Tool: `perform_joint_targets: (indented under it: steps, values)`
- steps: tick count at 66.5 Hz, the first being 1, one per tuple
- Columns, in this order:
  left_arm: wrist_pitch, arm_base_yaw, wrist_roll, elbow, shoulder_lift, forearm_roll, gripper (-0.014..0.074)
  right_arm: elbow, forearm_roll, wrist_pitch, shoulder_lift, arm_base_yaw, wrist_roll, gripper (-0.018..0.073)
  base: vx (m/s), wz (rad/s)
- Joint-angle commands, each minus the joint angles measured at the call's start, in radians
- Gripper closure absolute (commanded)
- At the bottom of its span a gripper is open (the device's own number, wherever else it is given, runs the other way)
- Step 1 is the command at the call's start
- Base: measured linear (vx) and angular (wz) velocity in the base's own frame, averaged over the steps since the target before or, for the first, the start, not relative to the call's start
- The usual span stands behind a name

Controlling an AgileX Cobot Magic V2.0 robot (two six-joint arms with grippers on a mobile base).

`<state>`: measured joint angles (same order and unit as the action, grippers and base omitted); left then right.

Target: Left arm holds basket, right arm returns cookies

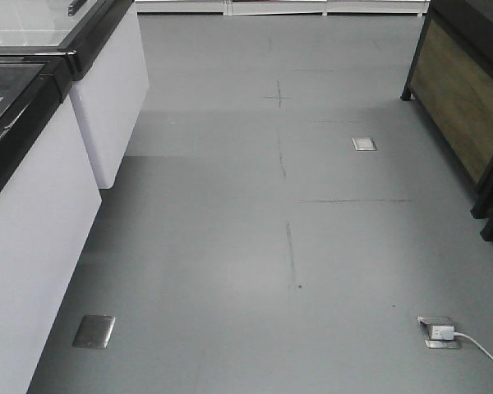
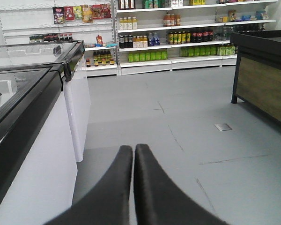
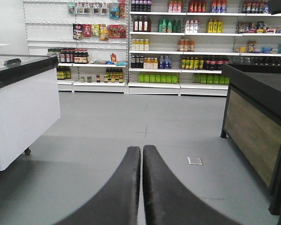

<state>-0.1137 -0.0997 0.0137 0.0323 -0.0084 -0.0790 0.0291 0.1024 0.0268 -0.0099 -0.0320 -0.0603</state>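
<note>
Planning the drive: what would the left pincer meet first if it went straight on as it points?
Probably nothing nearby: ahead of the left pincer lies open grey floor, then the far drinks shelves. The white freezer stands to its left.

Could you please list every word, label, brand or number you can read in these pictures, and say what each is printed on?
No text can be read in any view.
Print on the hanging snack packets: blurred, unreadable.
Labels on the shelf bottles: too small to read.
No lettering shows on the chest freezer, the wooden counter or the floor plates.
</note>
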Motion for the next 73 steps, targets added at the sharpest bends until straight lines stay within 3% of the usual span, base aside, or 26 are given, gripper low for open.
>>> perform_joint_targets:
  steps: [1, 73]
  values:
    - [0.078, -0.003, 0.002, -0.033, -0.017, 0.000, 0.0603, 0.003, 0.002, -0.075, -0.012, 0.002, 0.004, 0.0567, 0.00, 0.00]
    - [0.078, -0.003, 0.002, -0.033, -0.017, 0.000, 0.0603, 0.003, 0.002, -0.075, -0.012, 0.002, 0.004, 0.0567, 0.00, 0.00]
